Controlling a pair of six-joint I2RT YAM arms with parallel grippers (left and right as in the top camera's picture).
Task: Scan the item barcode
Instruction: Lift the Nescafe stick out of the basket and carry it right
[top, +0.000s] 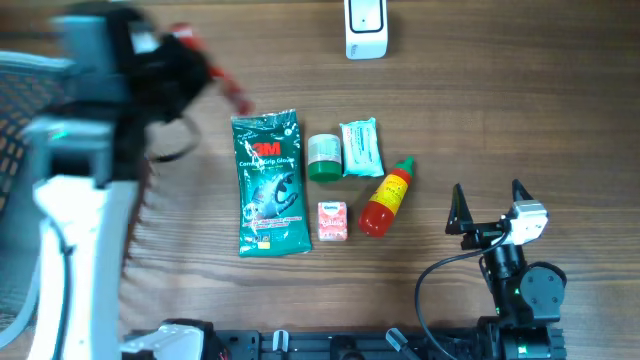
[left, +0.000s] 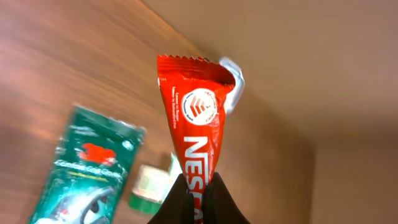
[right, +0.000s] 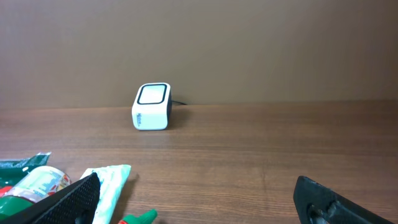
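Well short of the white box-shaped barcode scanner (top: 365, 28), the right gripper (top: 488, 195) sits empty, its black jaws spread wide. Farther on, left of the scanner, the left gripper (left: 193, 194) is clamped on the middle of a glossy red foil sachet (left: 198, 118). The sachet has white lettering and a round logo, and its serrated top points away from the scanner.

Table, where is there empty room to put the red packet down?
Bare wood lies between the scanner and the white pouch, and from the red bottle rightward, beyond the open right pincer. Around the green jar it is crowded.
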